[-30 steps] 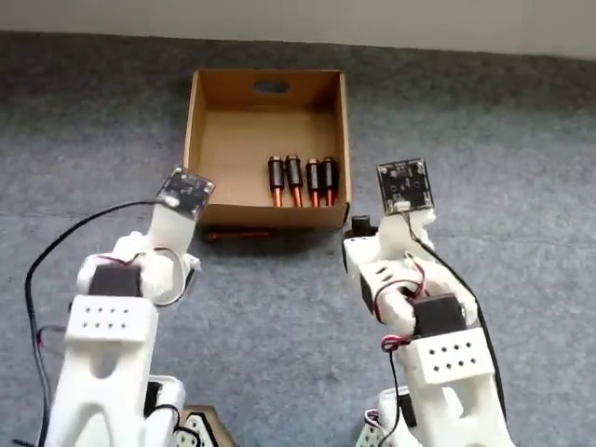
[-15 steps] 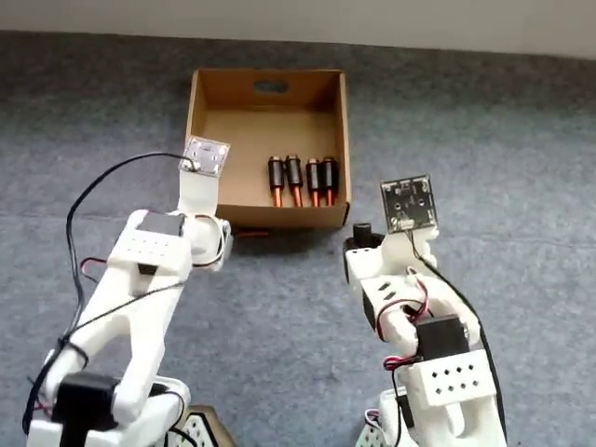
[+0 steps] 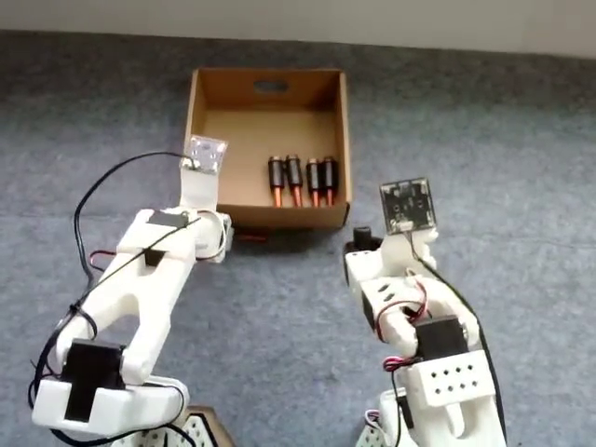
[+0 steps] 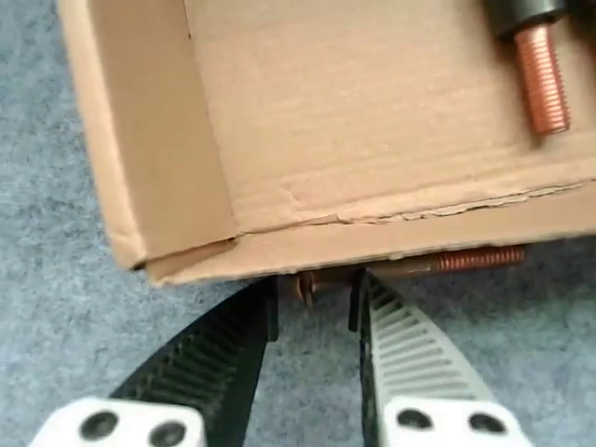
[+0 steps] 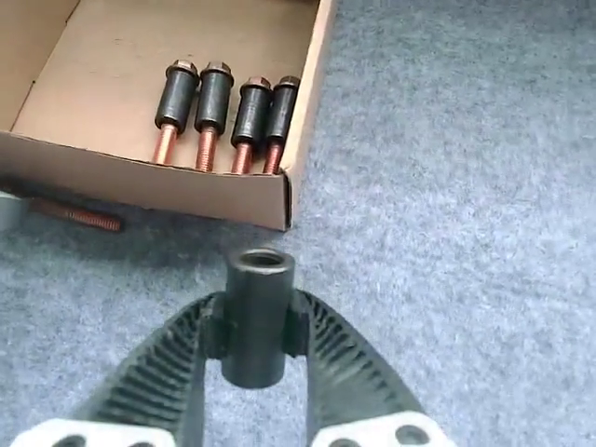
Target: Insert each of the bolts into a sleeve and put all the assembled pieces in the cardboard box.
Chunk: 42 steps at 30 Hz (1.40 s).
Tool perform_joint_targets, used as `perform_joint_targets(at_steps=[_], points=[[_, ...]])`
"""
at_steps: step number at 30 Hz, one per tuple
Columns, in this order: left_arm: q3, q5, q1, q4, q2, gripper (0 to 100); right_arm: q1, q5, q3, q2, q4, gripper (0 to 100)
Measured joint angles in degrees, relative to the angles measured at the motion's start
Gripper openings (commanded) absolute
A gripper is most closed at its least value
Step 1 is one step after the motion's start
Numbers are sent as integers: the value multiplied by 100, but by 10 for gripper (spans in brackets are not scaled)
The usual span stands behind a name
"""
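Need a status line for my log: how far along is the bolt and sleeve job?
Done: four assembled pieces lie in the cardboard box. In hand: the right gripper is shut on an empty sleeve, and the left gripper is open around the head end of one loose bolt lying against the box's outer front wall. Left: grasp that bolt, insert it into the sleeve, box the piece.

Cardboard box (image 3: 197, 130) is done in plain tan, bolts (image 5: 202, 149) are seen in shiny copper, sleeves (image 5: 212, 98) in matte black. Tabletop (image 3: 521, 168) is covered in speckled grey, arms (image 3: 149, 279) are moulded in white.
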Motion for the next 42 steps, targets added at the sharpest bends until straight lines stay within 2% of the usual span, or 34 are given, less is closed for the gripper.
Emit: perform_joint_targets(at_steps=[8, 13, 23, 29, 34, 36, 38, 40, 42], points=[[0, 0, 0, 0, 0, 143, 0, 0, 9, 0, -18, 5], [0, 0, 0, 0, 0, 20, 0, 0, 9, 0, -18, 5], [237, -18, 141, -18, -62, 20, 0, 0, 9, 0, -18, 5], [325, -44, 264, 879, -686, 20, 0, 0, 9, 0, -18, 5], [536, -949, 308, 1653, -1811, 21, 0, 0, 9, 0, -18, 5], [738, -1371, 308, 1767, -2277, 27, 0, 0, 9, 0, -18, 5], [879, -1486, 325, 1802, -2620, 71, 0, 0, 9, 0, -18, 6], [985, -1336, 492, 1820, -2778, 148, 0, 0, 9, 0, -18, 6], [1108, -844, 651, 1820, -2813, 194, 0, 0, 9, 0, -18, 6]])
